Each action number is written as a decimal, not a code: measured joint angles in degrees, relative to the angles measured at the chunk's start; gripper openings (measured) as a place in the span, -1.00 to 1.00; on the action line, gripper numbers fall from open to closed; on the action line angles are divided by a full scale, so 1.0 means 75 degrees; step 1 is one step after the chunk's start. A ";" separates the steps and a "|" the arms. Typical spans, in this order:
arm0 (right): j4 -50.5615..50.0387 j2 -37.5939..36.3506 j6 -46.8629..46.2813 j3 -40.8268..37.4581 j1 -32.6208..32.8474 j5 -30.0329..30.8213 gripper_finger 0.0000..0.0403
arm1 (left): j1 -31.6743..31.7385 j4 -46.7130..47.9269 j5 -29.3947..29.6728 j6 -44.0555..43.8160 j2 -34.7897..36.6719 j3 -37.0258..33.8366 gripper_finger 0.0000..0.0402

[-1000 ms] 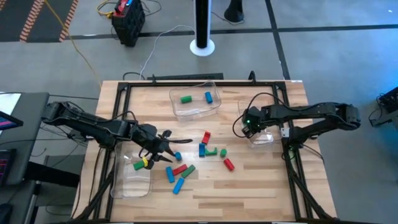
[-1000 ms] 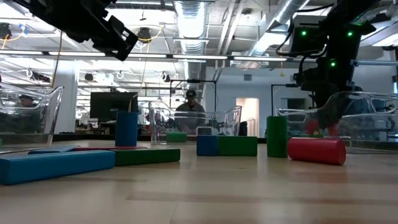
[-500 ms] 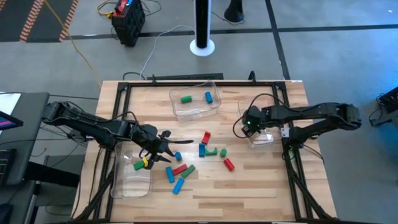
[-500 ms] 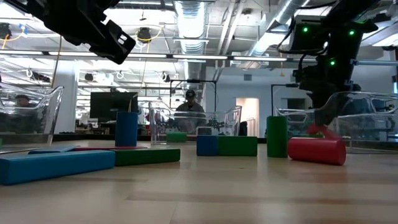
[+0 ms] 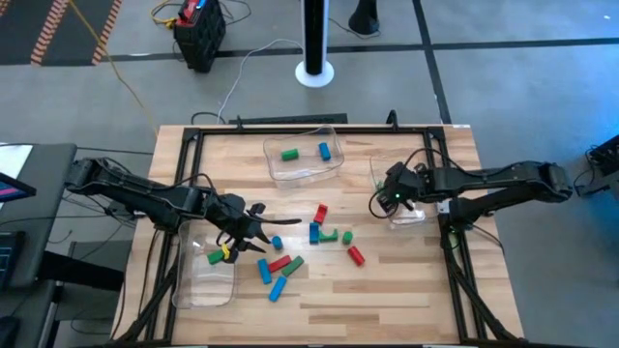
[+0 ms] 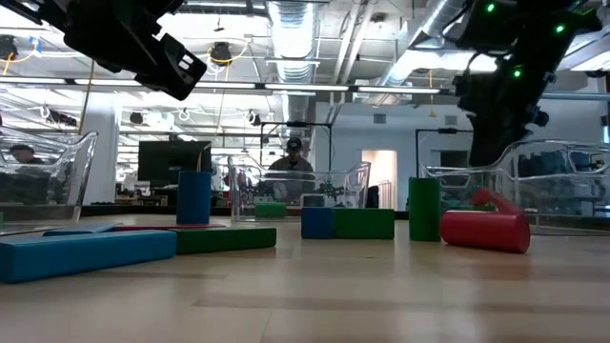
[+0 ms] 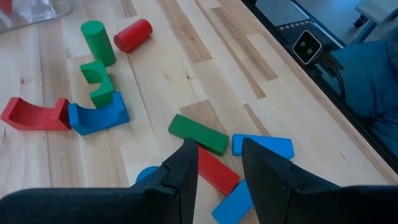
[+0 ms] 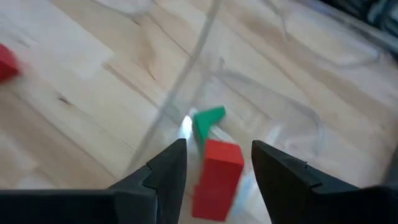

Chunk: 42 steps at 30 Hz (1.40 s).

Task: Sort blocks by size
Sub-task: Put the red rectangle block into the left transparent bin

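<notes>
Red, green and blue blocks (image 5: pixel 319 234) lie loose on the wooden table's middle. My left gripper (image 5: pixel 271 230) hangs open above their left end. In its wrist view its fingers (image 7: pixel 217 146) stand over a red bar (image 7: pixel 214 171), a green bar (image 7: pixel 199 134) and a blue bar (image 7: pixel 261 146), touching none. My right gripper (image 5: pixel 387 200) hangs open above the clear tray (image 5: pixel 411 215) at the right. A red block (image 8: pixel 217 171) and a green block (image 8: pixel 208 118) lie in that tray, below the gripper (image 8: pixel 219 148).
A clear tray (image 5: pixel 305 164) at the far middle holds a green block (image 5: pixel 288 153) and a blue one (image 5: pixel 325 150). Another clear tray (image 5: pixel 205 275) at the near left holds a green block (image 5: pixel 215 257). Black frame rails (image 5: pixel 455 261) run along the table's edges.
My right gripper has risen out of the right tray and tipped, and it now stands above the tray's rim. The red block stays in the tray.
</notes>
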<state>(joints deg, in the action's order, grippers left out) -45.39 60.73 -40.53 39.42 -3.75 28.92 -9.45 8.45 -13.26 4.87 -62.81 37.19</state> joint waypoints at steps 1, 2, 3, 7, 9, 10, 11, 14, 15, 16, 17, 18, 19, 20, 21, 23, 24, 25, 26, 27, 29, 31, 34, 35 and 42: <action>0.0092 -0.0057 0.0045 0.0003 0.0089 0.0081 0.04 | 0.0000 -0.0012 0.0000 -0.0009 0.0000 0.0000 -0.41; 0.0168 -0.0116 0.0068 0.0003 0.0181 0.0149 0.04 | 0.0000 -0.0029 -0.0001 -0.0034 0.0000 0.0000 -0.41; 0.0262 -0.0166 0.0109 0.0003 0.0262 0.0203 0.04 | 0.0000 -0.0041 -0.0003 -0.0066 0.0000 0.0000 -0.41; 0.0918 -0.0292 0.0570 0.0003 0.0597 0.0243 0.04 | -0.0012 -0.0047 -0.0003 -0.0177 -0.0017 0.0000 -0.41; 0.1358 -0.0314 0.0858 0.0003 0.0771 0.0243 0.03 | -0.0065 -0.0047 -0.0003 -0.0177 -0.0017 0.0000 -0.41; 0.1583 -0.0315 0.0994 0.0003 0.0850 0.0243 0.03 | -0.0103 -0.0051 -0.0005 -0.0163 -0.0017 0.0000 -0.41; 0.1811 -0.0315 0.1131 0.0003 0.0928 0.0243 0.03 | -0.0145 -0.0053 -0.0006 -0.0142 -0.0017 0.0003 -0.41; 0.2445 -0.0315 0.1559 0.0003 0.1166 0.0241 0.03 | -0.0273 -0.0051 -0.0009 -0.0086 -0.0017 0.0003 -0.41; 0.2643 -0.0315 0.1678 0.0003 0.1252 0.0241 0.03 | -0.0320 -0.0046 -0.0010 -0.0086 -0.0017 0.0003 -0.41; 0.2817 -0.0315 0.1805 0.0003 0.1327 0.0237 0.03 | -0.0368 -0.0039 -0.0012 -0.0086 -0.0017 0.0003 -0.41; 0.2984 -0.0315 0.1934 0.0003 0.1417 0.0231 0.03 | -0.0410 -0.0032 -0.0012 -0.0086 -0.0017 0.0003 -0.41; 0.3151 -0.0315 0.2060 0.0003 0.1503 0.0217 0.03 | -0.0456 -0.0029 -0.0012 -0.0086 -0.0017 0.0003 -0.41; 0.3314 -0.0315 0.2186 0.0003 0.1588 0.0203 0.03 | -0.0497 -0.0032 -0.0012 -0.0086 -0.0017 0.0003 -0.41; 0.3472 -0.0294 0.2265 0.0003 0.1677 0.0192 0.03 | -0.0538 -0.0032 -0.0012 -0.0086 -0.0017 0.0003 -0.41; 0.3635 -0.0262 0.2362 0.0006 0.1756 0.0186 0.03 | -0.0568 -0.0039 -0.0012 -0.0086 -0.0017 0.0003 -0.41; 0.3907 -0.0170 0.2510 0.0006 0.1934 0.0180 0.03 | -0.0619 -0.0102 -0.0012 -0.0083 -0.0017 0.0003 -0.41; 0.4023 -0.0112 0.2579 0.0006 0.2010 0.0174 0.03 | -0.0638 -0.0150 -0.0009 -0.0082 -0.0020 0.0003 -0.41; 0.4149 -0.0044 0.2629 0.0006 0.2075 0.0167 0.03 | -0.0655 -0.0233 -0.0005 -0.0080 -0.0047 0.0003 -0.41; 0.4259 0.0024 0.2669 0.0006 0.2136 0.0156 0.03 | -0.0673 -0.0327 0.0006 -0.0075 -0.0092 0.0006 -0.41; 0.4330 0.0097 0.2677 0.0006 0.2188 0.0148 0.03 | -0.0689 -0.0395 0.0013 -0.0073 -0.0143 0.0006 -0.41; 0.4465 0.0259 0.2678 0.0006 0.2276 0.0136 0.03 | -0.0711 -0.0478 0.0034 -0.0072 -0.0294 0.0014 -0.41; 0.4603 0.0415 0.2688 0.0006 0.2351 0.0128 0.03 | -0.0717 -0.0472 0.0036 -0.0042 -0.0542 0.0114 -0.41; 0.4819 0.0660 0.2698 0.0006 0.2457 0.0124 0.03 | -0.0741 -0.0313 0.0050 -0.0024 -0.0976 0.0307 -0.41; 0.4852 0.0728 0.2698 0.0006 0.2501 0.0124 0.03 | -0.0763 -0.0240 0.0056 0.0018 -0.1133 0.0411 -0.41; 0.5167 0.1058 0.2695 0.0006 0.2706 0.0124 0.03 | -0.0996 0.0249 0.0307 0.0275 -0.2174 0.1125 -0.27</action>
<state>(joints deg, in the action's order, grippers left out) -6.64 68.67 -20.32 39.46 16.54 29.85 -16.93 10.32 -10.95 6.94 -79.11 45.63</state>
